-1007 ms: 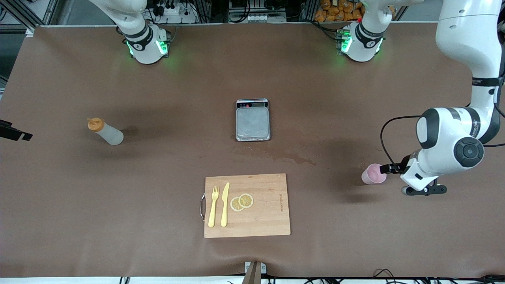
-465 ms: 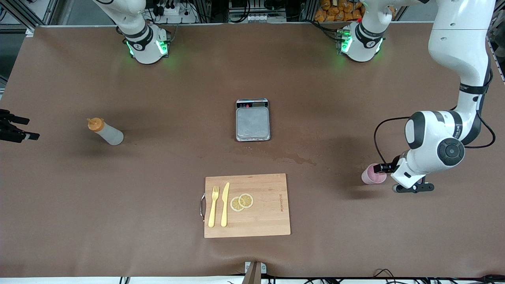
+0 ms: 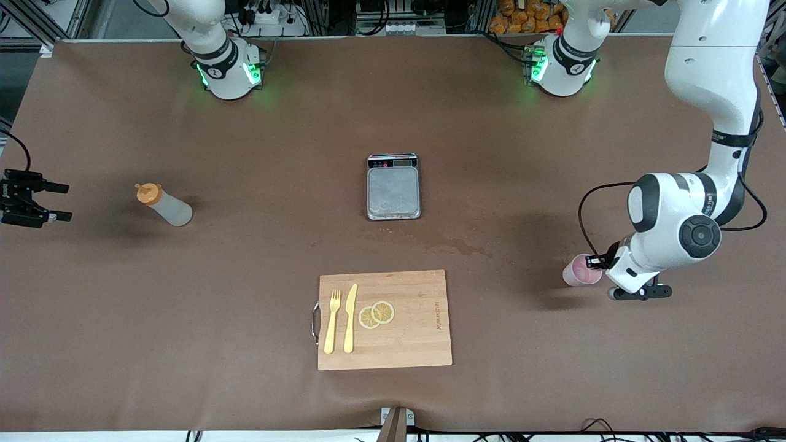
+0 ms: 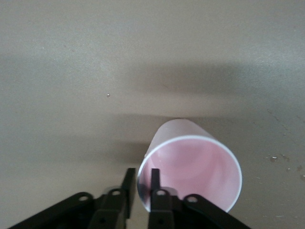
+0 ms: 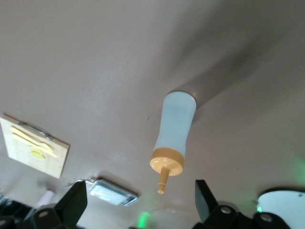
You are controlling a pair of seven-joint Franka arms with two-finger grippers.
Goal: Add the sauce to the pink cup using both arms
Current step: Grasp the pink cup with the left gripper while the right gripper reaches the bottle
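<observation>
The pink cup stands upright on the brown table toward the left arm's end. My left gripper is at its rim. In the left wrist view the cup fills the lower middle, and the gripper has one finger inside the rim and one outside, closed narrowly on the cup wall. The squeeze bottle with the orange cap stands toward the right arm's end. My right gripper is open and empty, high beside the bottle and apart from it. In the right wrist view the bottle stands ahead of the spread gripper.
A kitchen scale sits mid-table. A wooden cutting board, nearer the front camera, carries a yellow fork, a yellow knife and lemon slices. A faint wet stain lies between scale and board.
My left gripper has moved in onto the cup's rim. My right gripper has come farther in from the table's end toward the bottle.
</observation>
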